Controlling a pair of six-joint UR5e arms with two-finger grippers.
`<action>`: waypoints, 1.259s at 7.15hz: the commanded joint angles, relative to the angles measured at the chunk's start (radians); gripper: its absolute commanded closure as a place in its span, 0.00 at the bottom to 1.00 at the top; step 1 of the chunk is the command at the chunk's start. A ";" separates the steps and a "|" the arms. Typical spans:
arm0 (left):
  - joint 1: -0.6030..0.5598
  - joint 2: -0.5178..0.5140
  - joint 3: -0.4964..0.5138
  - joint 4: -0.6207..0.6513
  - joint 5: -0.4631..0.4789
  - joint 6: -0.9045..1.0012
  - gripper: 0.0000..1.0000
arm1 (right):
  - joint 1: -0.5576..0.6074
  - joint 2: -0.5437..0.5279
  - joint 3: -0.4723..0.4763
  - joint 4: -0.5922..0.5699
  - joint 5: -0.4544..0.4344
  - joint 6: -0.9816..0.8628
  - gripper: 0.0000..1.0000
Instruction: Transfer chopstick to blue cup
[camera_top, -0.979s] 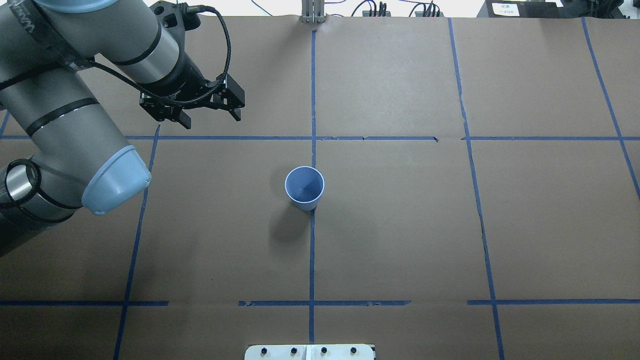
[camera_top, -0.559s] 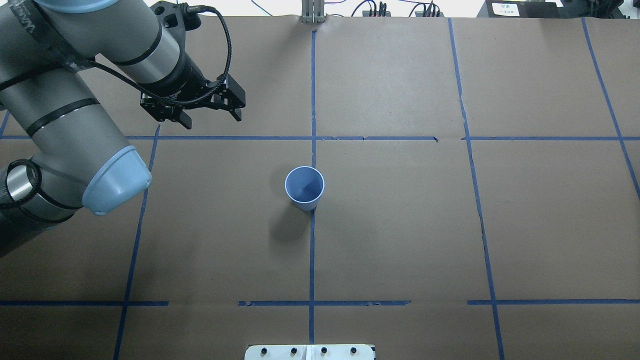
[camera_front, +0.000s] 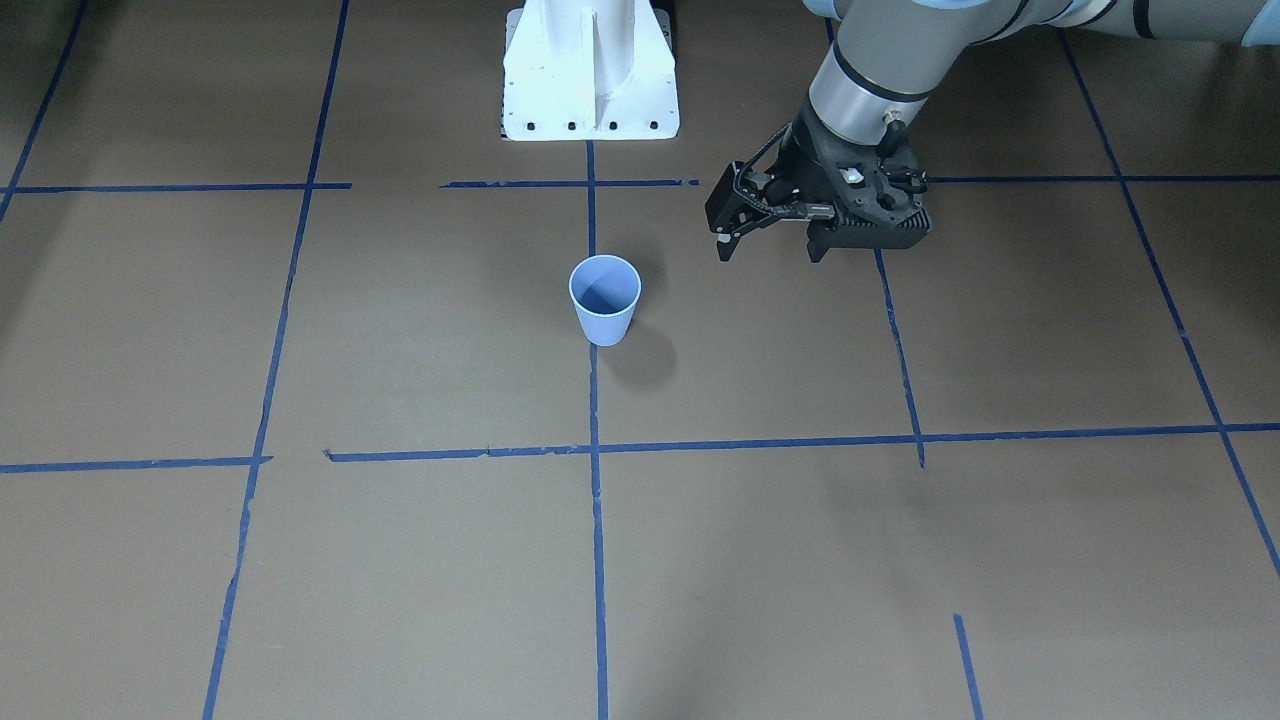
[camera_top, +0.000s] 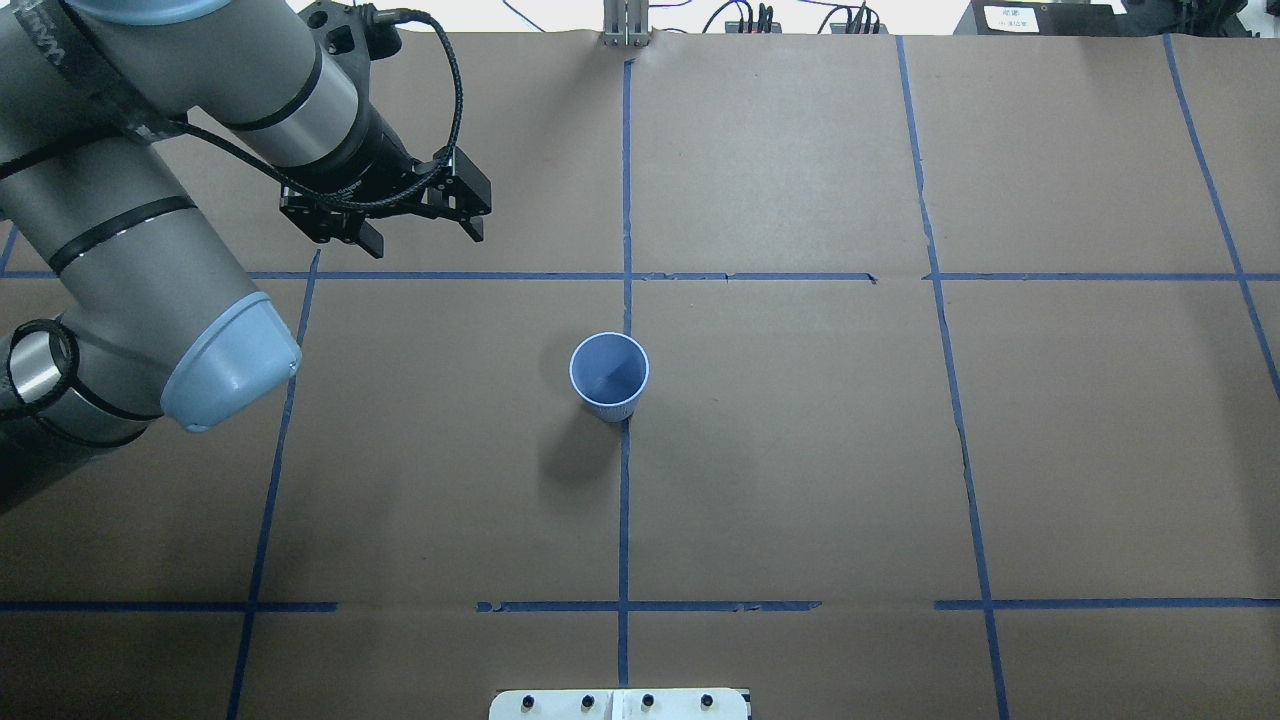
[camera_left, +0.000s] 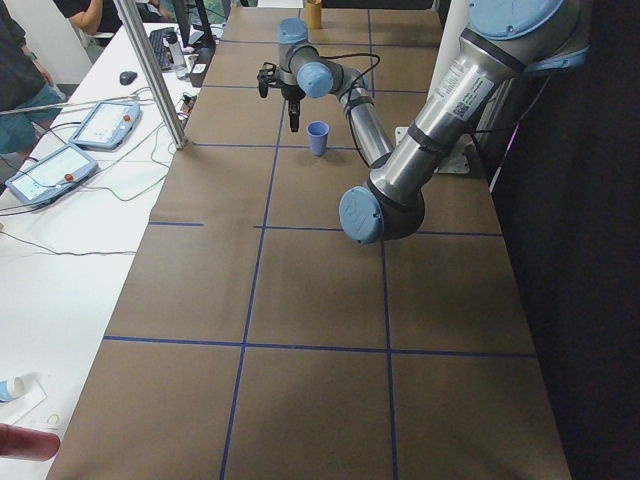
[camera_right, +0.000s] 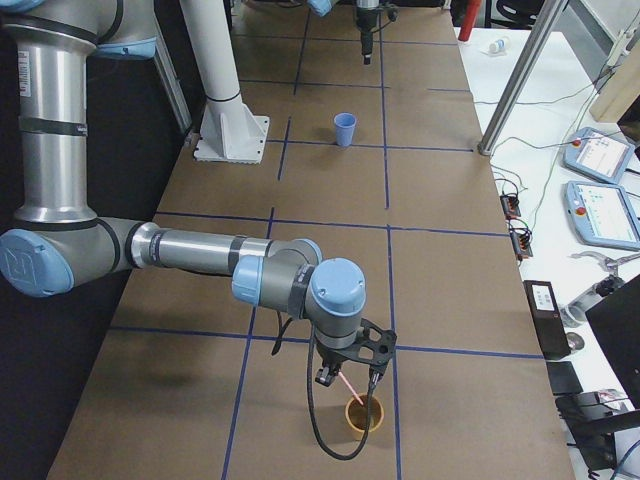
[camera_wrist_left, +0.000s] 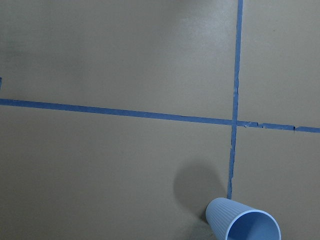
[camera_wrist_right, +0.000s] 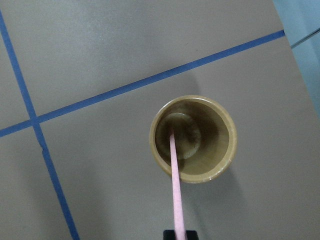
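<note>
**Right pincer lifts pink chopstick from brown cup, far from blue cup**

The right pincer (camera_right: 347, 380) is seen poised directly above a brown cup (camera_right: 360, 418) at the table's end on the robot's right. It is pressed together on the chopstick. In the side view a prong appears on either side of the chopstick (camera_wrist_right: 175, 195). In the pincer's own wrist view only a dark block is shown at the bottom edge, just where the stick's upper end runs out of sight. The chopstick is pink. Its lower end hangs over the floor of the brown cup, and its shaft is tilted up across the cup's rim towards the pincer.

The left pincer (camera_top: 423, 242) is held spread wide, its prongs pointed down above the table (camera_top: 800, 450), close to a crossing of blue tape lines (camera_top: 780, 277).

The blue cup (camera_top: 609, 375) is stood upright, mouth up, on a tape line near the middle of the table. It is flanked on the robot's left by the left pincer, near it but clearly apart from it. The chopstick and its brown cup are placed well apart from the blue cup, towards the opposite end of the brown paper covering. A white base plate (camera_front: 590, 70) is fixed at the robot's edge of the table, in line with the blue cup.
</note>
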 joint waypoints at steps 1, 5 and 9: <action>-0.002 0.008 -0.002 -0.001 0.000 0.003 0.00 | 0.070 0.037 0.148 -0.242 -0.117 -0.150 1.00; -0.077 0.152 -0.094 0.005 0.003 0.152 0.00 | -0.113 0.311 0.196 -0.401 0.180 0.086 1.00; -0.282 0.367 -0.099 0.006 -0.054 0.574 0.00 | -0.527 0.642 0.261 -0.380 0.162 0.689 1.00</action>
